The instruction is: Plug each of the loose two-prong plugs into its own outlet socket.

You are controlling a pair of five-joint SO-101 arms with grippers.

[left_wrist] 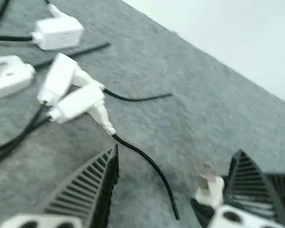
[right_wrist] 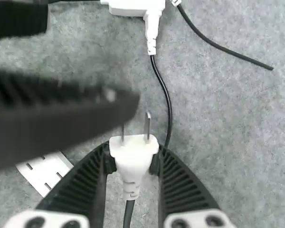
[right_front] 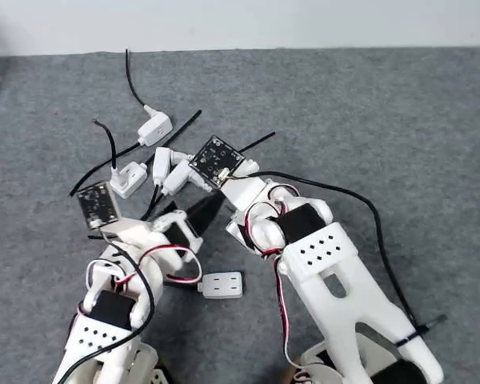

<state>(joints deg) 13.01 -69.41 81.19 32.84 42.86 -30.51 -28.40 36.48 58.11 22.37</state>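
Observation:
My right gripper (right_wrist: 133,148) is shut on a white two-prong plug (right_wrist: 132,156), its prongs pointing away from the wrist and its black cord running back between the fingers. My left gripper (left_wrist: 177,152) stands wide open well above the carpet. One of its black fingers (right_wrist: 61,118) crosses right in front of the held plug's prongs. That plug (left_wrist: 209,186) sits beside the left gripper's finger (left_wrist: 249,183). A loose white outlet socket (right_front: 222,284) lies flat between the two arms, and its corner (right_wrist: 42,173) is visible beside the right gripper.
Several white plug and socket pieces on black cords lie ahead of the grippers: a touching pair (left_wrist: 69,92), one farther off (left_wrist: 57,32) and one to the side (left_wrist: 7,76). A black cord (left_wrist: 147,164) trails across the grey carpet (right_front: 384,120), which is open to the right.

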